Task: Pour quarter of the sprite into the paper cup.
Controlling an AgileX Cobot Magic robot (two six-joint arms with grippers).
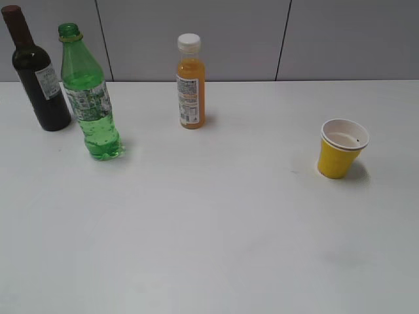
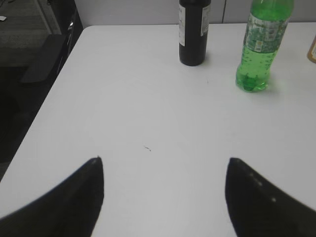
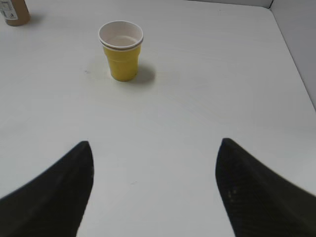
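Observation:
The sprite [image 1: 88, 98], a tall green bottle with a cap, stands upright at the left of the table; it also shows in the left wrist view [image 2: 259, 44], far ahead and to the right. The yellow paper cup [image 1: 341, 148] stands upright at the right; in the right wrist view [image 3: 121, 49] it is ahead and left of centre, and it looks empty. My left gripper [image 2: 165, 163] is open and empty above bare table. My right gripper [image 3: 154, 145] is open and empty, well short of the cup. Neither gripper shows in the exterior view.
A dark wine bottle [image 1: 38, 75] stands behind and left of the sprite, also in the left wrist view [image 2: 193, 32]. A small orange juice bottle [image 1: 190, 85] with a white cap stands at the back middle. The table's left edge [image 2: 54, 84] and right edge [image 3: 296, 64] are near.

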